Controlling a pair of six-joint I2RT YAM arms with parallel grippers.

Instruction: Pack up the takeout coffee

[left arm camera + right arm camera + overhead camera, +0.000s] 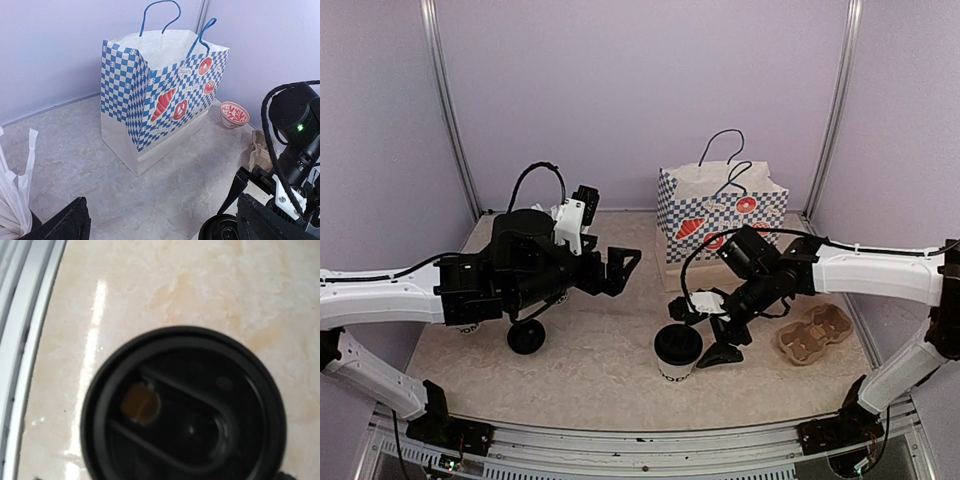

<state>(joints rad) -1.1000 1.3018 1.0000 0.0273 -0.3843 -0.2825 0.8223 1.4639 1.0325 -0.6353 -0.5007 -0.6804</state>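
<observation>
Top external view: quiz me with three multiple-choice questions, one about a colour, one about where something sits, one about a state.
1. What colour are the paper bag's checks?
A. green and white
B. blue and white
C. orange and white
2. Where is the cardboard cup carrier?
A. inside the bag
B. on the table, right of the white cup
C. hanging on the back wall
3. That white cup is:
A. tipped over
B. upright, lid off
C. upright, lid on

Answers:
1 B, its squares are blue and white.
2 B, it lies flat on the tabletop.
3 C, its black lid caps it.
</observation>
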